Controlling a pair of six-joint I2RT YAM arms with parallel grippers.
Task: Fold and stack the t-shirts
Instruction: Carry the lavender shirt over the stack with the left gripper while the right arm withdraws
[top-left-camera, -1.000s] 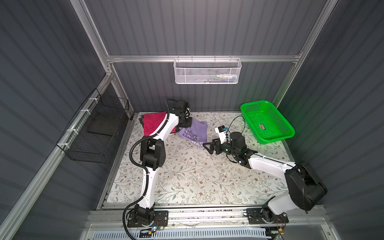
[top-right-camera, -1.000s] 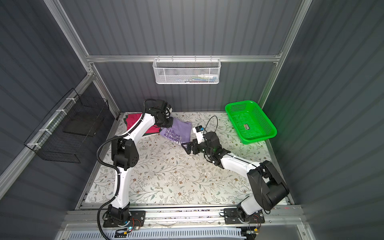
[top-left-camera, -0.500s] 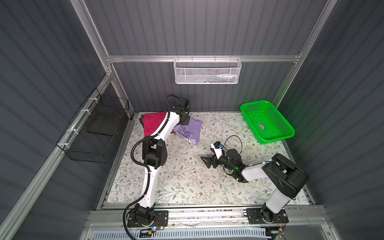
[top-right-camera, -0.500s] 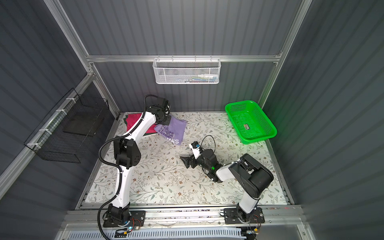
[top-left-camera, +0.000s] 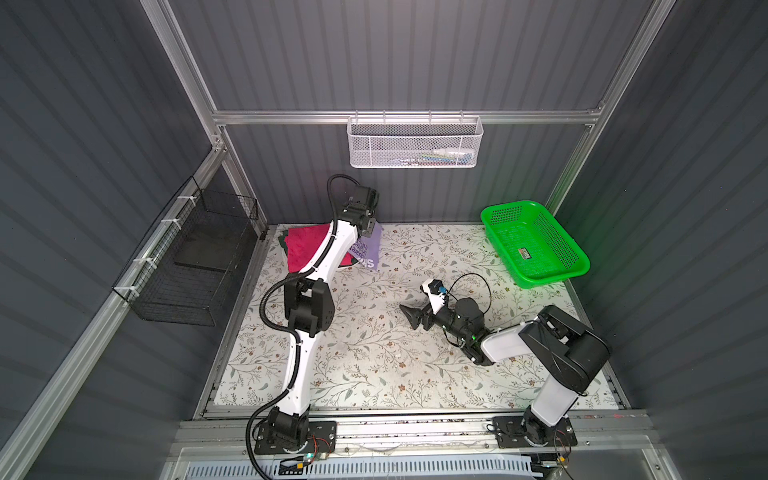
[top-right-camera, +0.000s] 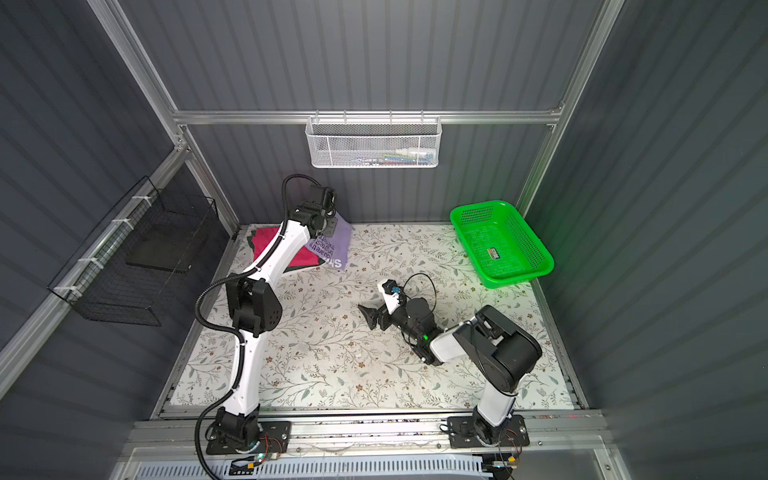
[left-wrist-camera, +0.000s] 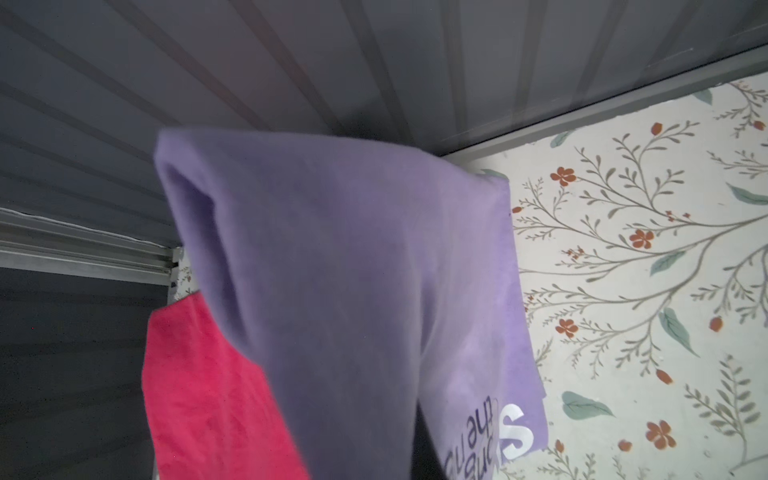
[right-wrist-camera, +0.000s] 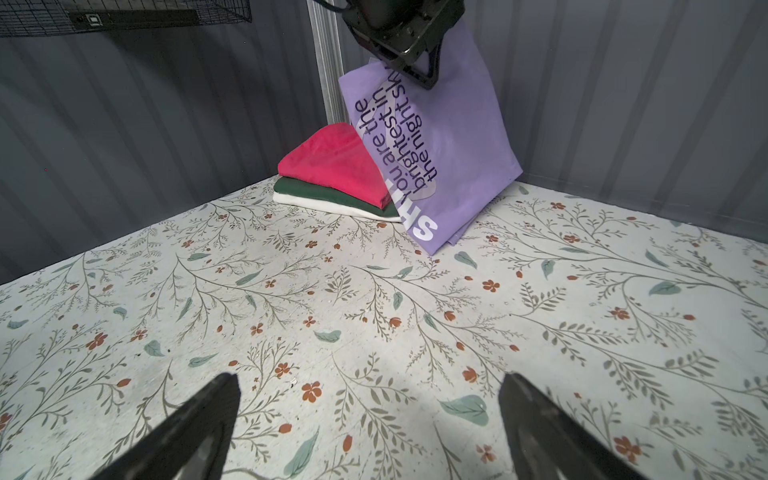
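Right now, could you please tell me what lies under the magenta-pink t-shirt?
A folded dark green t-shirt, then a white folded cloth. The hanging lavender t-shirt hides one end of both.

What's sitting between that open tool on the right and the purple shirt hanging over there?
Nothing. Only bare flowered tabletop stretches from the right tool to the purple shirt. The right wrist view shows it plainly, and both top views agree.

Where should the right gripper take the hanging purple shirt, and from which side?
Probably the lower front corner of the purple shirt, coming from the open table: that corner points toward the right gripper, while the stack and wall block other sides.
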